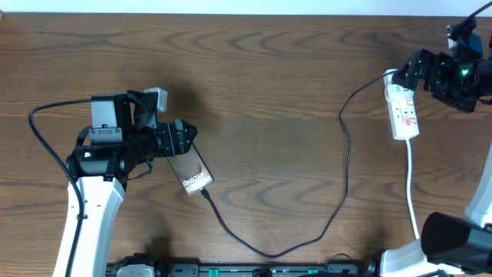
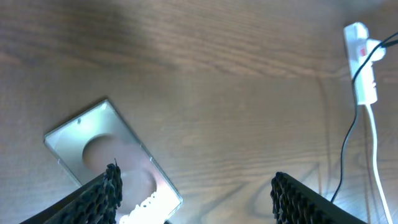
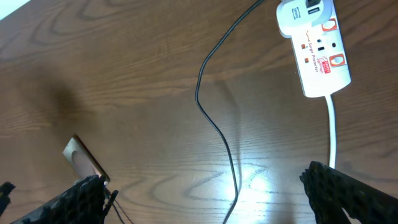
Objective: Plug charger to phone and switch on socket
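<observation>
Nearest the front edge of the brown wood-grain table (image 1: pixel 254 92), a long thin black charger cable (image 1: pixel 269 253) is seen lying in a loop. From that loop one run is led left and farther in, to the near end of a flat rectangular phone (image 1: pixel 191 172) with a dark glossy brownish face. The slim tip of the cable meets the phone's edge there, but whether it is fully seated cannot be told. White "Galaxy" lettering can be read near that same end, and a second line beneath it is too small to make out. The phone is laid flat and slanted on the left half of the table.

At the phone's far end the left gripper (image 2: pixel 194 180) is held, its fingers spread wide and closed on nothing.

The other run of the cable is carried right and away, into a white plug block (image 3: pixel 306 12) seated at the far end of a narrow white elongated power strip (image 1: pixel 404 113) at the far right. Red switch marks are shown on the strip's face, and small red writing is read as "Surge Protector". A white cord (image 1: pixel 412 185) is led from its near end toward the front edge. The right gripper (image 3: pixel 204 177) is held by the strip's far end, its fingers spread fully and gripping nothing.
</observation>
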Motion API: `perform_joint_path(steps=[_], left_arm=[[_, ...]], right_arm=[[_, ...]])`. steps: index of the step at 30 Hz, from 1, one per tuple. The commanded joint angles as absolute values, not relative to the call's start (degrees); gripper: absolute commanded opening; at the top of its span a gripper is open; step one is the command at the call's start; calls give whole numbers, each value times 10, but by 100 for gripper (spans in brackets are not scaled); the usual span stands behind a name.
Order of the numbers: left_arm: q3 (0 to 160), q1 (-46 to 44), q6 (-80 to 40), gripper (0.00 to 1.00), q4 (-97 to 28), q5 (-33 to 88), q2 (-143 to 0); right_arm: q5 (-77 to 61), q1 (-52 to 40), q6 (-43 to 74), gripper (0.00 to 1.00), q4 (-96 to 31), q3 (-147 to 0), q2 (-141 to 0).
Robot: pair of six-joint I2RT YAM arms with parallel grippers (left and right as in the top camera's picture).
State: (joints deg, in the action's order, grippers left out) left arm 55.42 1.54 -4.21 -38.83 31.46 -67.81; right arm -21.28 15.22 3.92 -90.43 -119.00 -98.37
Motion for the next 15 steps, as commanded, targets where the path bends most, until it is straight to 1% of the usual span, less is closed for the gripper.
perform_joint_path(steps=[1, 5, 7, 10, 15], left_arm=[[546, 14, -36, 76, -391, 287, -651], [505, 14, -36, 76, -374, 263, -608], [475, 14, -37, 76, -346, 263, -575], [421, 10, -37, 76, -269, 264, -520], [307, -7, -37, 76, -92, 263, -400]], right_arm=[[-213, 149, 42, 99, -906, -1197, -981], [-213, 149, 42, 99, -906, -1197, -981], [-213, 149, 42, 99, -906, -1197, -981], [-213, 149, 42, 99, -906, -1197, -981], [-213, 149, 42, 99, -906, -1197, -981]])
